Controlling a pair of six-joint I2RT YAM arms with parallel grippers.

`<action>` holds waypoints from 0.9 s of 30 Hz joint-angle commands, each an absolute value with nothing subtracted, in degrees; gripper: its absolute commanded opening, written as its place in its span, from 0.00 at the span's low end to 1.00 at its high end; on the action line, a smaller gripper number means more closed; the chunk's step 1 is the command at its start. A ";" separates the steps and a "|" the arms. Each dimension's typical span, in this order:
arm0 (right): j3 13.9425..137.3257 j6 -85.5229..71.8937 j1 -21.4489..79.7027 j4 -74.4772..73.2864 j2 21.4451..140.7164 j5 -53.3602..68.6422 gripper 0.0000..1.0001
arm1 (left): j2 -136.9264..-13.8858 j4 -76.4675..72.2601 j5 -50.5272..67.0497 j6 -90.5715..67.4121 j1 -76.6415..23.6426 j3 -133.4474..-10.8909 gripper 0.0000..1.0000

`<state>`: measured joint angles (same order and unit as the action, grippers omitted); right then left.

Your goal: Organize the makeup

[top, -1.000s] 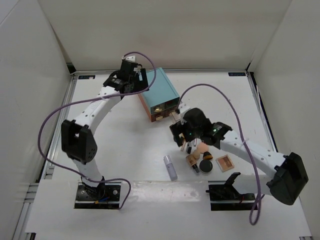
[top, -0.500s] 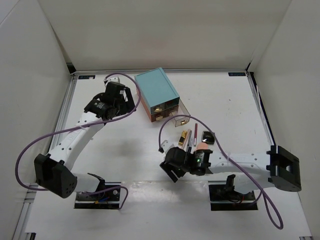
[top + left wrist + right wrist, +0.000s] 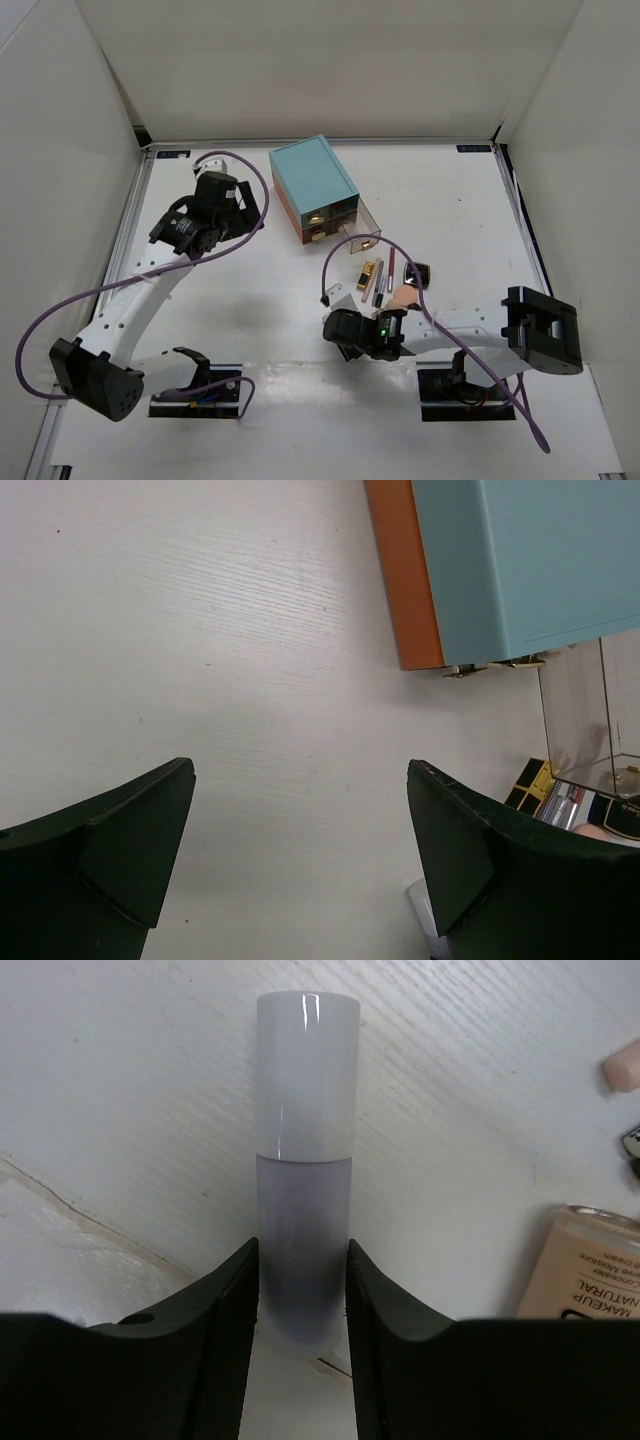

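We are looking down on a matte white table boxed in by plain white walls, and up close its surface is showing a fine wood grain. Toward the far edge the teal drawer box is sitting, a smooth rectangular block with an orange side and small gold handles. Its clear plastic drawer is standing pulled out toward the near edge.

Right of centre the makeup is lying in a loose cluster. We are picking out the shiny gold lipstick tube with the slim black sticks just beside it. The round black compact and a soft peach sponge are lying to their right.

Low by the near edge, the right gripper is clasping the silver-lilac tube. Its black fingers are pressing both sides of the frosted body, and the glossy pale cap is pointing away from the wrist. The tube is lying flat on the table, left of the cluster, beside a thin seam.

From above, the gripper is hiding that tube completely. In the right wrist view a beige foundation tube is getting cut off at the picture's edge, its print only partly readable.

The left gripper is hanging over bare table left of the box, jaws spread wide, holding nothing. Beside its finger the cosmetics are blurring together, too small to tell apart.
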<state>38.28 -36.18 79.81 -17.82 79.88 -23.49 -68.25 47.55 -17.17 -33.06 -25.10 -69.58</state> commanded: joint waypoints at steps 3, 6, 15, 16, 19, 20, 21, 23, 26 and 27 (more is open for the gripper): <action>40.50 -38.68 81.91 -21.44 77.52 -26.89 0.12 | -68.02 47.47 -17.23 -33.05 -25.40 -68.47 0.98; 43.85 -37.63 81.91 -26.35 75.59 -29.17 0.02 | -68.90 45.71 -16.00 -33.05 -25.49 -68.55 0.98; 54.83 -23.58 73.84 -33.74 64.88 -26.73 0.00 | -72.07 42.19 -15.20 -32.69 -25.49 -70.66 0.98; 55.89 -22.51 72.78 -34.45 64.34 -26.02 0.00 | -72.33 42.19 -15.29 -32.61 -25.49 -70.66 0.98; 61.60 -18.64 68.22 -37.87 63.29 -25.31 0.00 | -73.12 41.84 -15.38 -32.61 -25.31 -71.45 0.98; 65.00 -17.24 66.81 -39.36 63.28 -24.96 0.00 | -73.47 40.97 -15.38 -32.61 -25.49 -71.72 0.98; 66.60 -15.83 63.49 -41.46 64.15 -24.79 0.00 | -73.48 40.78 -15.21 -32.69 -25.40 -71.89 0.98; 70.73 -12.32 58.22 -42.54 65.38 -22.87 0.00 | -74.18 40.08 -15.12 -32.34 -25.40 -72.94 0.98; 75.75 -8.45 52.75 -44.29 69.25 -20.06 0.00 | -75.58 39.73 -15.20 -31.64 -25.49 -74.44 0.98; 76.72 -7.57 48.73 -44.30 70.30 -19.34 0.00 | -75.93 39.55 -15.29 -31.64 -25.40 -74.79 0.98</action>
